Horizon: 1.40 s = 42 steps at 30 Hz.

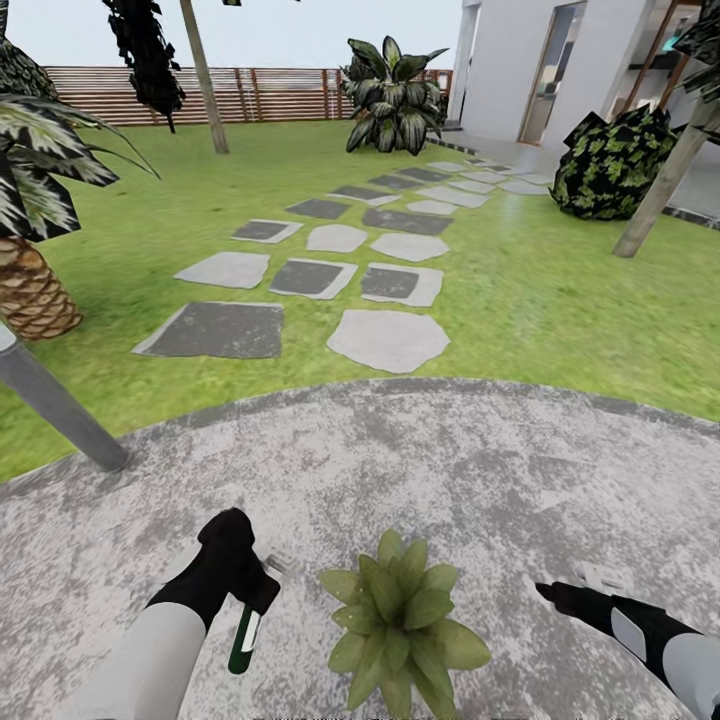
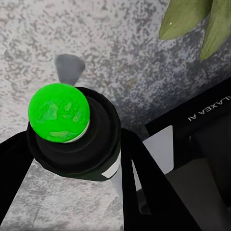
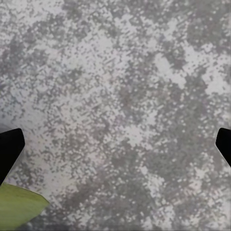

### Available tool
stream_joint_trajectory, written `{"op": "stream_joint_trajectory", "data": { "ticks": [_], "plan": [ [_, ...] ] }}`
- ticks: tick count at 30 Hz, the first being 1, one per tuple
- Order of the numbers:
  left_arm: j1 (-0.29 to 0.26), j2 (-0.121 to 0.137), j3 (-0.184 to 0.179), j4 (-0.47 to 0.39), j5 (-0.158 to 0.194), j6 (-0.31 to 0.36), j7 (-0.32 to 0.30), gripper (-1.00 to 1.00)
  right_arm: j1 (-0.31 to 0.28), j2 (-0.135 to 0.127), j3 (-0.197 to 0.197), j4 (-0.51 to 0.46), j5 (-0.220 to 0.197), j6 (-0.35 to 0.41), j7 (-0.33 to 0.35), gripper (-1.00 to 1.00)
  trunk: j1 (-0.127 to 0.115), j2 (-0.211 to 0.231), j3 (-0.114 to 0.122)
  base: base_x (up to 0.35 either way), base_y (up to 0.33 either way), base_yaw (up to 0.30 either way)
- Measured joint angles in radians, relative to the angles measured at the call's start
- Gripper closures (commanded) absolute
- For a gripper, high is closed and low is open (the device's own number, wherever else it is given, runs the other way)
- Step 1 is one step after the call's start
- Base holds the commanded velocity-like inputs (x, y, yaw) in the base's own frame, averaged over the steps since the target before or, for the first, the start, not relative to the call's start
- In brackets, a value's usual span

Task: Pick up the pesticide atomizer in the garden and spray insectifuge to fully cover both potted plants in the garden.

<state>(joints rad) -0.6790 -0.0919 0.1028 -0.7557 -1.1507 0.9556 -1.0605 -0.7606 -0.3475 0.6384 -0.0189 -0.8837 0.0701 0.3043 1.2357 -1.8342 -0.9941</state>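
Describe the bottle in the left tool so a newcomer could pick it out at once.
On the round mottled-grey patio, at the head view's bottom edge, sits a leafy potted plant. Just to its left, the left tool grips the pesticide atomizer: a slim dark-green bottle with a white label, unlike the broad, pale-green leaves beside it.

A home garden. A green lawn (image 1: 560,300) spreads around a round, mottled-grey patio (image 1: 450,470) in the near ground. Stepping stones (image 1: 385,340) lead away across the grass to a white house (image 1: 520,70) at far right. A brown slatted fence (image 1: 270,95) closes the far side, with a palm (image 1: 35,290) at left and leafy shrubs (image 1: 395,95).
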Motion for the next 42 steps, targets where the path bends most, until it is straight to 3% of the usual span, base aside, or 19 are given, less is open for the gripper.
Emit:
{"op": "stream_joint_trajectory", "data": {
  "ticks": [14,29,34,42],
  "plan": [
    [0.0,-0.001,-0.001,0.001,0.0,0.001,0.0,1.0,0.002,0.001,0.0,-0.002,0.0,0.0,0.001,-1.0,0.0,0.0,-0.017,0.073,0.03,-0.074],
    [0.001,-0.002,0.0,0.004,0.0,0.001,0.0,1.0,0.002,0.001,-0.001,-0.002,0.0,0.0,0.001,-1.0,0.0,0.0,-0.017,0.017,0.005,-0.255],
    [0.002,0.0,-0.001,0.076,-0.001,0.001,-0.001,1.0,0.002,0.002,-0.001,-0.001,0.0,0.0,0.001,-1.0,0.0,0.0,-0.017,0.0,0.0,-0.023],
    [0.001,0.001,0.0,0.096,-0.002,0.001,0.0,1.0,0.002,0.002,0.001,-0.001,0.0,0.0,0.005,-1.0,0.0,0.0,-0.028,0.0,0.0,-0.001]
  ]
}}
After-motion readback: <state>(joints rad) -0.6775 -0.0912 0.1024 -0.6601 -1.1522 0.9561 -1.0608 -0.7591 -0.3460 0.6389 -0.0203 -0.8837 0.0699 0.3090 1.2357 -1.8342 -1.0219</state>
